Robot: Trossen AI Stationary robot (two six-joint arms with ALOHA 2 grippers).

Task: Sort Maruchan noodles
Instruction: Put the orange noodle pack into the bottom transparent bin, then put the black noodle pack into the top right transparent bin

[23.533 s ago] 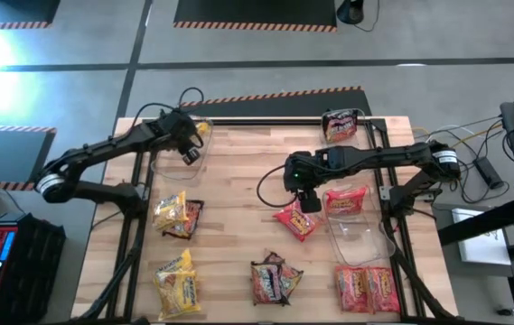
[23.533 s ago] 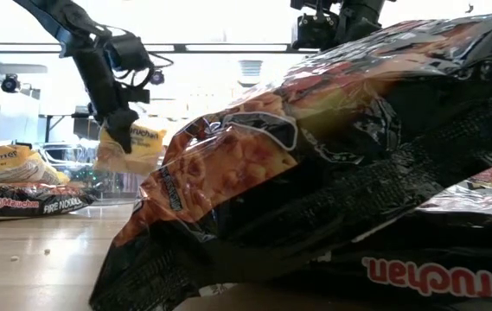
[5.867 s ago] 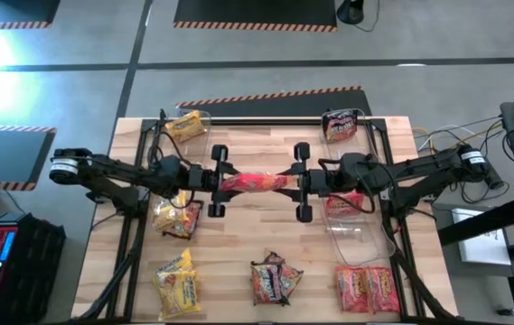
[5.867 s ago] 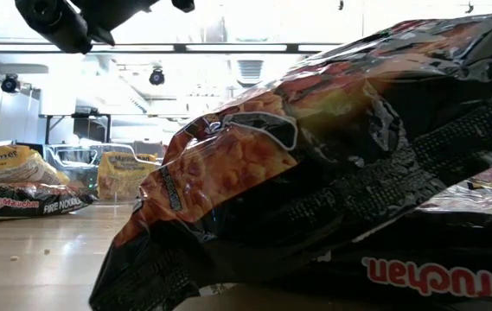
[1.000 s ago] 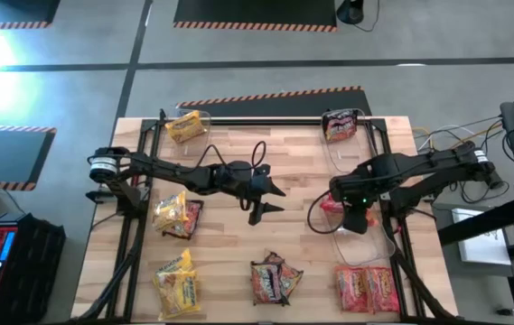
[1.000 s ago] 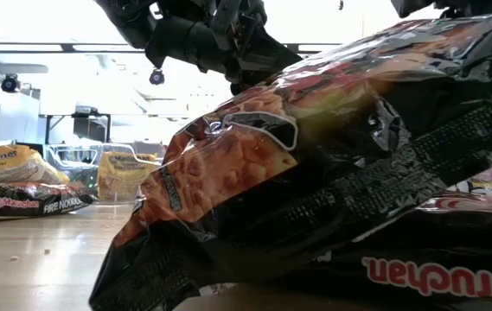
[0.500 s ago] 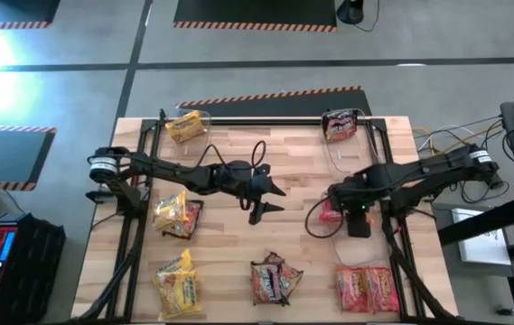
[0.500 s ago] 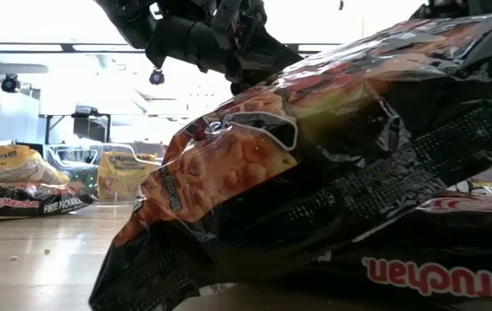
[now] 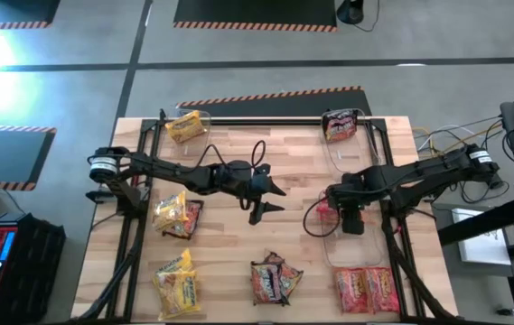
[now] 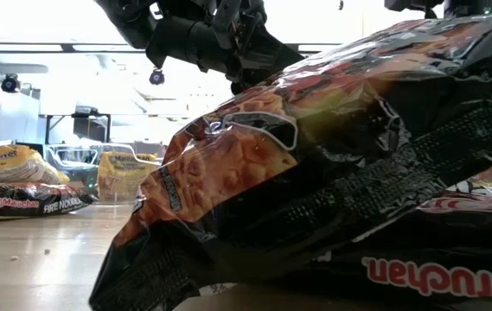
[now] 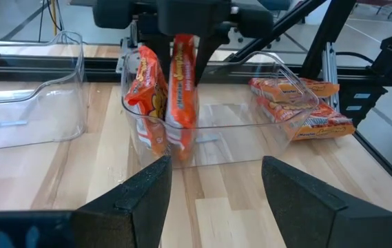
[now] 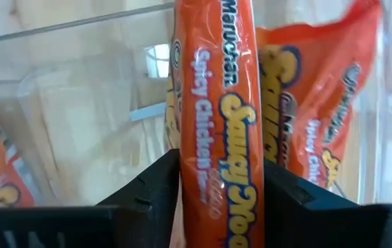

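My right gripper [image 9: 350,217] points down into a clear bin [image 11: 278,141] at the table's right side, shut on an orange Maruchan noodle packet [image 12: 220,138] that stands on end. A second orange packet [image 11: 145,96] stands beside it, leaning on the bin's wall. My left gripper [image 11: 213,186] hovers open over the table's middle [image 9: 270,200] with nothing between its fingers. More noodle packets lie on the table: yellow ones [image 9: 175,280], dark ones [image 9: 275,280] and red-orange ones [image 9: 365,287]. My right gripper pinches the orange packet's two flat faces [image 12: 182,165] between its two fingers, at the packet's upper end. The fingers come from above, pointing down. The packet hangs upright below them, edge on, its lower end [image 11: 182,141] down at the bin's floor.
A clear bin with a yellow packet [image 9: 187,126] stands at the far left, one with a dark packet [image 9: 340,126] at the far right. Another clear bin [image 11: 30,96] stands under my right gripper. A dark packet [image 10: 315,173] fills the low view.
My right gripper has gone down into the clear bin with the orange packet, rolling a little about its own axis; the packet stays upright and now reaches the bin's floor.
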